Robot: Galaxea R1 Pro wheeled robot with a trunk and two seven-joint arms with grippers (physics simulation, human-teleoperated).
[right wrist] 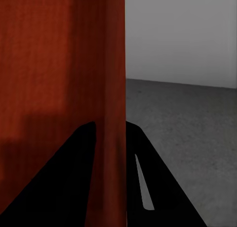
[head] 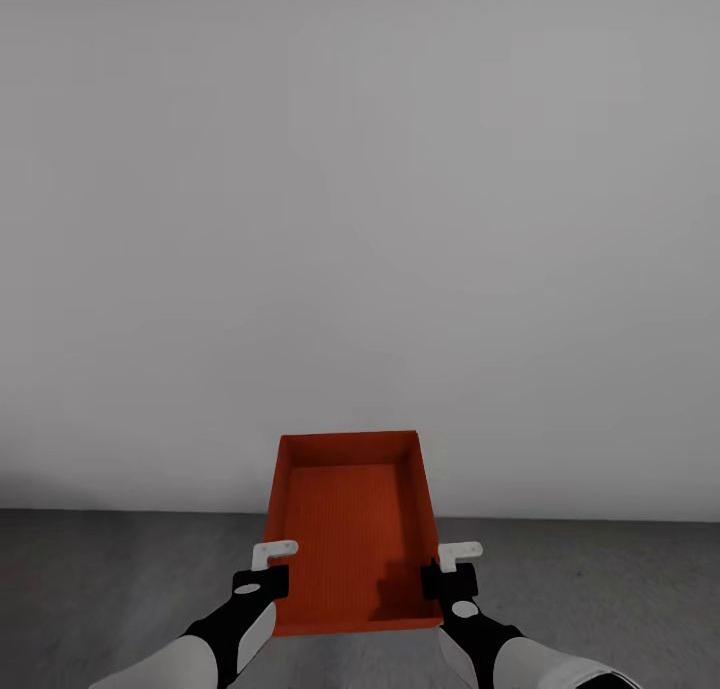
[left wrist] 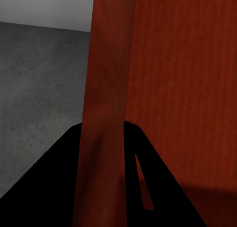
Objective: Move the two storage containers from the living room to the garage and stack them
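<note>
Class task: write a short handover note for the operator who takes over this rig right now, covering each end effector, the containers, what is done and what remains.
Left end effector: shut on the storage container, fingers either side of its left wall.
Right end effector: shut on the same container's right wall.
Container: open-top, empty, held level above the dark concrete floor, facing a plain grey wall.
Done: one container carried onto concrete flooring, apparently the garage.
Left: set this one down; the second container's whereabouts cannot be told from these views, and stacking remains.

Dark grey rough concrete floor, meets pale grey wall; nothing seen resting on it.
</note>
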